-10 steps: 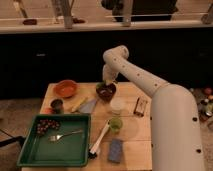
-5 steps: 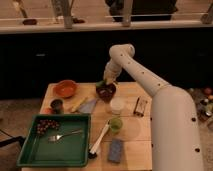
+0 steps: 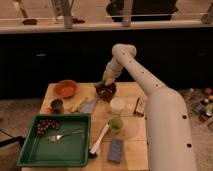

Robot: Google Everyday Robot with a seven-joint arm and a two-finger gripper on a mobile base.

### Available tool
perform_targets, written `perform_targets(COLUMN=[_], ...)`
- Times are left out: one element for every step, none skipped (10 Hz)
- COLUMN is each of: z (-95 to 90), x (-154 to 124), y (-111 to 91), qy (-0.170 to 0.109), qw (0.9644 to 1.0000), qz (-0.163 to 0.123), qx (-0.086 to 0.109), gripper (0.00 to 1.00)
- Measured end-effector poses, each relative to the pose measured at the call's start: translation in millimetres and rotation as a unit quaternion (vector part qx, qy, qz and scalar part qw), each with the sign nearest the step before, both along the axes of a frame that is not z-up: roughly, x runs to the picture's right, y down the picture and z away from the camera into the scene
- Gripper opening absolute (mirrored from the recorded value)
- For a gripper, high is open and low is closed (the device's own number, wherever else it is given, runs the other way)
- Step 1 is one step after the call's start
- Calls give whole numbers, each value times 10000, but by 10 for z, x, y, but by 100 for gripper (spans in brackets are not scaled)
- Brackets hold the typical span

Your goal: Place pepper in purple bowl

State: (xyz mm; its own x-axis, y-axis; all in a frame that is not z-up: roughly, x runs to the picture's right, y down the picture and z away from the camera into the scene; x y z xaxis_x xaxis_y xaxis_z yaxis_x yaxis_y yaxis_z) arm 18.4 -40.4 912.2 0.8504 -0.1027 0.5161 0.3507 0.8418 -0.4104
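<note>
**Arm turns in place over the purple bowl**

From where I stand, the end effector (image 3: 106, 80) still hangs right above the purple bowl (image 3: 106, 92), which sits near the far edge of the surface, roughly midway along it. A second ago it was already over the bowl and just as high; since then it has only turned a little. That reads to me as the final adjustment for the drop.

A small green shape, which I take to be the pepper (image 3: 99, 84), shows at the tip of the end effector, just over the bowl's left rim. The end effector is still gripping it, but I cannot tell whether the pepper touches the rim.

The orange bowl (image 3: 65, 88) stands well apart near the far left corner, a small dark cup (image 3: 57, 104) close by it. The green tray (image 3: 57, 141) with its fork (image 3: 64, 135) fills the near left corner.

My guess is that only the release remains, provided the pepper falls inside and not on the rim.
</note>
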Motion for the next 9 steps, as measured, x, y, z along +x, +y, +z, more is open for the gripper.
perform_targets(z=[3, 5, 8, 14, 15, 16, 17, 20, 19], x=[3, -1, -5, 11, 21, 33, 35, 33, 32], y=[7, 11, 10, 13, 12, 18, 18, 28, 27], qy=[-35, -56, -72, -39, -18, -10, -11, -13, -13], qw=[10000, 10000, 9999, 9997, 9996, 9996, 9996, 9996, 9996], qz=[39, 66, 105, 192, 240, 239, 242, 232, 231], qx=[-27, -44, -64, -124, -158, -173, -176, -188, -187], gripper=[0, 0, 2, 8, 18, 28, 39, 48, 49])
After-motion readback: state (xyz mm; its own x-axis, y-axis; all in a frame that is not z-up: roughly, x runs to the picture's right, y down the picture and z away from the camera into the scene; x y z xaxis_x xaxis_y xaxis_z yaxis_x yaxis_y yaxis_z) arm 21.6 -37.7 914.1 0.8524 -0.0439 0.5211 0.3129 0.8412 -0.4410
